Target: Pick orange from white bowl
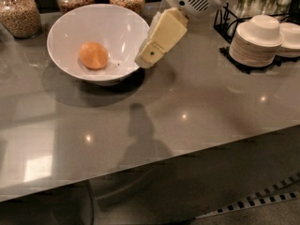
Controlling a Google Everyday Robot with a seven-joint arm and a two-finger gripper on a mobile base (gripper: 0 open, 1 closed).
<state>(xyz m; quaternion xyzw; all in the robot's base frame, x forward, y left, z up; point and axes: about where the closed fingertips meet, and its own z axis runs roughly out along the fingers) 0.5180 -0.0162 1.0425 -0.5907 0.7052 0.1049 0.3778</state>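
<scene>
The orange [93,55] lies inside the white bowl [65,27], left of its middle. The bowl stands on the grey counter at the back left. My gripper [146,60] hangs from the white arm at the top of the view. Its cream-coloured tip sits just at the bowl's right rim, above the counter, to the right of the orange and apart from it. It holds nothing.
Three glass jars of grains [18,13] stand behind the bowl. A stack of small white plates [255,43] and a black wire rack [225,22] are at the back right. The counter's front edge [187,149] runs diagonally across the lower part.
</scene>
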